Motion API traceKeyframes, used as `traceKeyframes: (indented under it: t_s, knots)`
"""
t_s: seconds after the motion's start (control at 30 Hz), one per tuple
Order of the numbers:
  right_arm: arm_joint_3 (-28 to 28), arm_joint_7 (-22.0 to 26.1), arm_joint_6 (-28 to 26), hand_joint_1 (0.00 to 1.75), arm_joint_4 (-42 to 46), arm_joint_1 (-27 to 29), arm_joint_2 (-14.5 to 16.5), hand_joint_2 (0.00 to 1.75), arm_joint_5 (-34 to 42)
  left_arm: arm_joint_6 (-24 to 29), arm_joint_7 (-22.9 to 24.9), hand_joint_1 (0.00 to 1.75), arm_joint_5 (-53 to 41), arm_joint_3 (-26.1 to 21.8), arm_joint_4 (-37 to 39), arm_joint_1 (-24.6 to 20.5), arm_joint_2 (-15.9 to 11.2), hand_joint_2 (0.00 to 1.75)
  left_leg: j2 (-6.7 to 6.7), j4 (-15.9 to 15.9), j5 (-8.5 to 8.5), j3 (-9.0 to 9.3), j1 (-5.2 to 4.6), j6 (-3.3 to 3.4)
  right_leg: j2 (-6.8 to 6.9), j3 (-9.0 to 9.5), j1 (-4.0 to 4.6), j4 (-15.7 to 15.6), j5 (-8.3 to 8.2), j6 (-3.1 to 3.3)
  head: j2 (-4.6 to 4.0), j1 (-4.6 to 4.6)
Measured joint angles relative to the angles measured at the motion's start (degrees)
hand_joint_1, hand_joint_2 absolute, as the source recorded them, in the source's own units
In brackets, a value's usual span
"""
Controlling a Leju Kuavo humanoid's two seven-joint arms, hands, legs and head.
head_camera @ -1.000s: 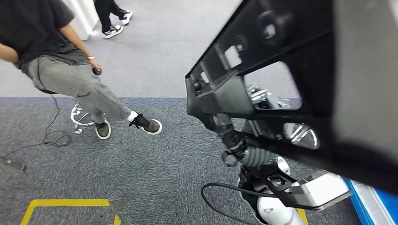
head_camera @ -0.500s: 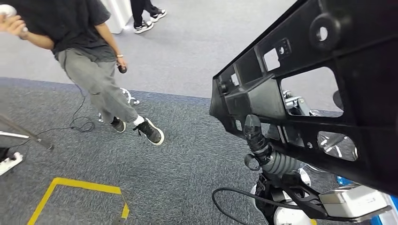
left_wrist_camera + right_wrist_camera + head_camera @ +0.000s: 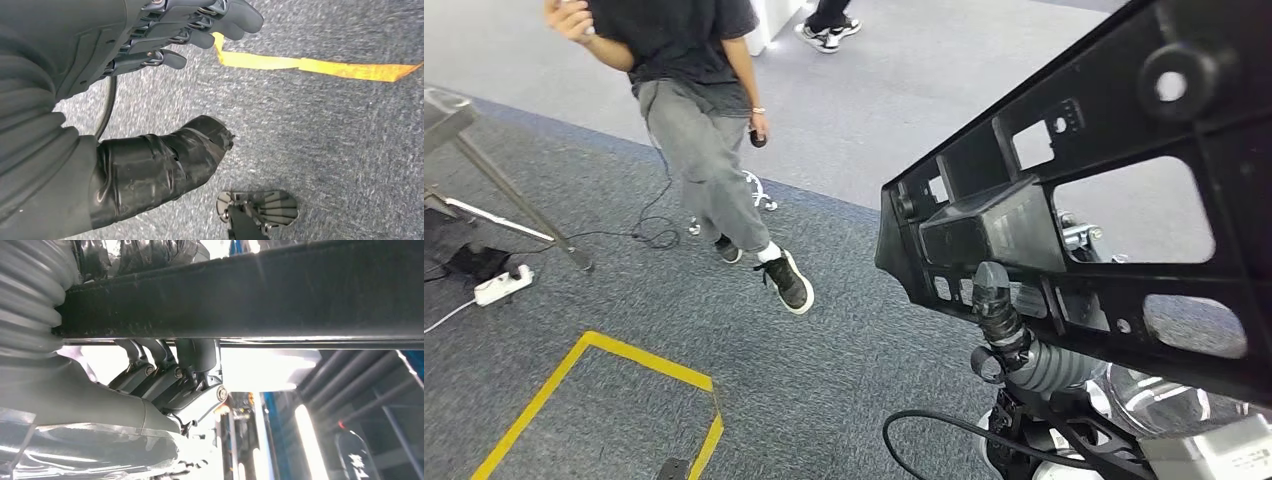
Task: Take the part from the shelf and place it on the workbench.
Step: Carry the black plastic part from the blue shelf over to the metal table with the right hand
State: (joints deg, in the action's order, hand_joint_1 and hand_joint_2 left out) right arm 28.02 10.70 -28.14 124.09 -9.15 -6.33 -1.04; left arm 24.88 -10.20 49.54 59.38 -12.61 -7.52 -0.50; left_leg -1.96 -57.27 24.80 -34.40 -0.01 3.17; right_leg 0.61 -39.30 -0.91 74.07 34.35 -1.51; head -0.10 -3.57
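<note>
- Now carrying: part (image 3: pixel 1064 240), a black frame, held high and close ahead, off the shelf, not yet on a workbench.
- Right hand (image 3: pixel 175 385) fingers hooked around its bar.
- Left hand (image 3: pixel 165 35) hanging empty, fingers loosely apart, over carpet (image 3: pixel 844 360).
- Best kept level, grip firm, well apart from person (image 3: pixel 704 120) while turning.

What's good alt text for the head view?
A large black plastic part, held by the robot's right hand, spans the right side of the picture. A person in grey trousers sits on a stool on grey carpet marked with yellow tape.
</note>
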Motion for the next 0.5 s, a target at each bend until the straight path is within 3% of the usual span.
traceKeyframes:
  t_s: [0.03, 0.07, 0.13, 0.2, 0.27, 0.33, 0.4, 0.47, 0.5]
  knots:
    - [-0.06, -0.01, 0.11, 1.75, 0.01, 0.13, -0.11, 1.75, 0.04, -0.01, -0.13, 0.00, -0.10, 0.11, 0.00, 0.03, 0.13, 1.75, -0.88, -0.26, 0.16, 0.01, 0.07, -0.10, -0.17, -0.11, -0.14, -0.78, -1.36, -0.12, -0.01, 0.01]
    - [-0.14, -0.03, 0.21, 1.75, 0.04, 0.18, -0.20, 1.75, 0.07, 0.00, -0.33, 0.00, -0.14, 0.21, 0.00, 0.11, 0.23, 1.75, -1.74, -0.67, 0.41, 0.01, 0.17, -0.30, -0.53, 0.76, -0.35, -3.44, -3.52, -0.26, -0.01, 0.05]
    - [-0.27, -0.11, 0.32, 1.75, 0.11, 0.25, -0.32, 1.75, 0.15, 0.20, -0.68, 0.00, -0.15, 0.28, 0.00, 0.18, 0.40, 1.75, -3.39, -1.94, 1.13, -0.37, 0.37, -0.94, -3.09, 3.43, -0.93, -10.00, -6.72, -0.46, 0.00, 0.16]
    - [-0.30, -0.22, 0.35, 1.75, 0.21, 0.46, -0.40, 1.75, 0.25, 0.76, -0.81, 0.00, -0.18, 0.37, 0.00, 0.08, 0.46, 1.75, -4.70, -2.81, 1.51, -1.10, 0.52, -1.65, -5.24, 4.65, -1.14, -12.76, -7.06, -0.24, 0.01, 0.29]
    - [-0.32, -0.22, 0.32, 1.75, 0.27, 0.57, -0.43, 1.75, 0.27, 1.37, -0.83, 0.00, -0.21, 0.57, 0.01, 0.21, 0.42, 1.75, -5.78, -2.79, 1.40, -1.60, 0.75, -2.28, -4.67, 4.77, -1.02, -12.88, -6.96, 0.46, 0.02, 0.33]
    - [-0.32, -0.10, 0.27, 1.75, 0.32, 0.52, -0.43, 1.75, 0.27, 1.67, -0.64, 0.00, -0.24, 0.69, 0.02, 0.42, 0.41, 1.75, -3.95, -3.90, 1.91, -2.23, 0.66, -2.90, -3.32, 5.17, -1.11, -13.23, -6.99, 1.27, 0.01, 0.01]
    - [-0.32, -0.02, 0.26, 1.75, 0.39, 0.52, -0.44, 1.75, 0.29, 1.73, -0.14, 0.00, -0.35, 0.72, 0.02, 0.28, 0.49, 1.75, -0.40, -8.64, 4.11, -4.63, 0.57, -3.39, -1.76, 5.57, -1.09, -13.51, -6.87, 1.86, 0.00, -0.49]
    - [-0.33, -0.01, 0.32, 1.75, 0.43, 0.54, -0.46, 1.75, 0.37, 1.72, 0.61, 0.00, -0.55, 0.84, 0.02, 0.07, 0.55, 1.75, 1.03, -15.32, 6.60, -8.37, 0.74, -3.66, -0.09, 5.71, -0.88, -13.52, -6.64, 2.13, -0.01, -0.65]
    - [-0.34, -0.03, 0.36, 1.75, 0.43, 0.54, -0.47, 1.75, 0.44, 1.71, 1.05, 0.00, -0.66, 0.94, 0.02, 0.06, 0.56, 1.75, 1.25, -17.18, 6.82, -9.51, 0.78, -3.69, 0.71, 5.79, -0.81, -13.51, -6.50, 2.19, 0.00, -0.67]
